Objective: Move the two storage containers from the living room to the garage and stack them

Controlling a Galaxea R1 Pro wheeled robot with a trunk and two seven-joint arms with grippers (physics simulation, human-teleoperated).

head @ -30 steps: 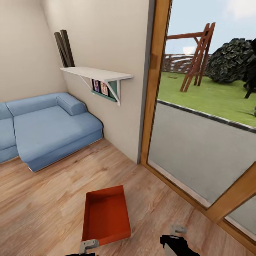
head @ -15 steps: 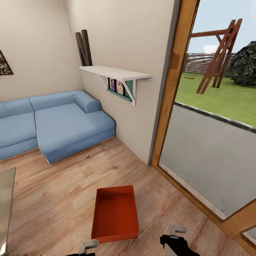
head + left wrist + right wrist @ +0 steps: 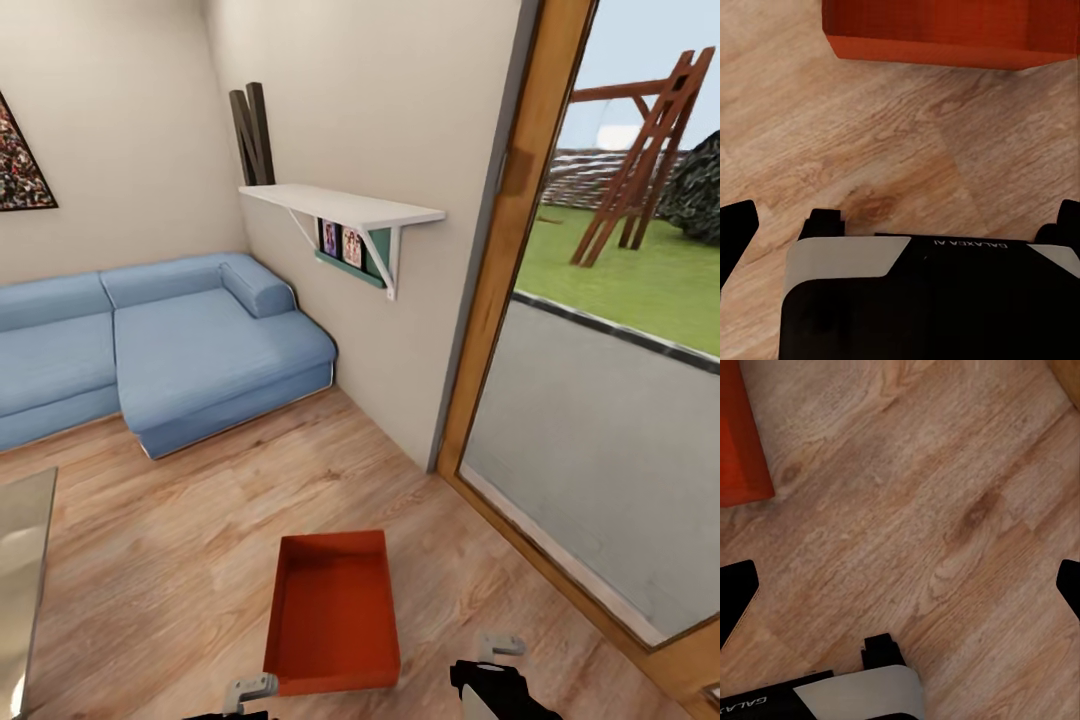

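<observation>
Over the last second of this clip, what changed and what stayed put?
Only the camera moved: the view swung left, bringing in more of the blue sofa, a wall picture and a glass tabletop edge. The orange-red container lies on the wood floor, not gripped, sliding rightward in frame only with that swing. Both claws hang over the floor, open and empty, as before.

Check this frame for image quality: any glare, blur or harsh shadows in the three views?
Head view: even, flat lighting, a pale sheen on the glass tabletop, sharp orange-red storage container, slightly soft outdoor scenery. Left wrist view: crisp wood plank floor, container edge sharp, no glare. Right wrist view: clear wood grain, no harsh shadows.
</observation>
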